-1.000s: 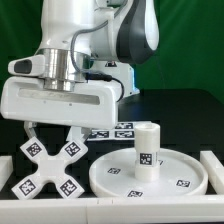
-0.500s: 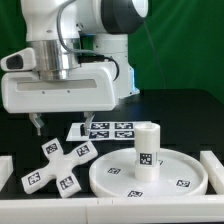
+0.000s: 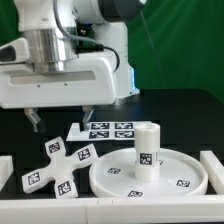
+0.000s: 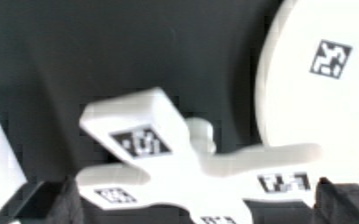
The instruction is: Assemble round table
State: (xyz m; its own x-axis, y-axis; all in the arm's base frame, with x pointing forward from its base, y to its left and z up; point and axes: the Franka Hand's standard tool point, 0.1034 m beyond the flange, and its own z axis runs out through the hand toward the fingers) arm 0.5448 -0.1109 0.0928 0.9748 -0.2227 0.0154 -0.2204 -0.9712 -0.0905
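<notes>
The white cross-shaped base [image 3: 60, 166] stands tilted up on the black table at the exterior view's left, with tags on its arms. The large round disc [image 3: 172, 179] lies to its right, and the short cylindrical leg [image 3: 147, 150] stands upright on the disc's middle. My gripper [image 3: 62, 119] hangs open and empty above the cross-shaped base, clear of it. In the wrist view the cross-shaped base [image 4: 172, 150] lies below and between my dark fingertips [image 4: 41, 206], and the disc [image 4: 329, 90] lies beside it. The gripper [image 4: 202, 210] holds nothing.
The marker board [image 3: 105, 130] lies flat behind the cross-shaped base and the disc. White rails stand at the table's left edge [image 3: 5, 170] and right edge [image 3: 212, 166]. A green backdrop stands behind.
My gripper has let go of the cross-shaped base and risen above it. The base now stands turned and slightly to the right of where it was held. The disc and leg have not moved.
</notes>
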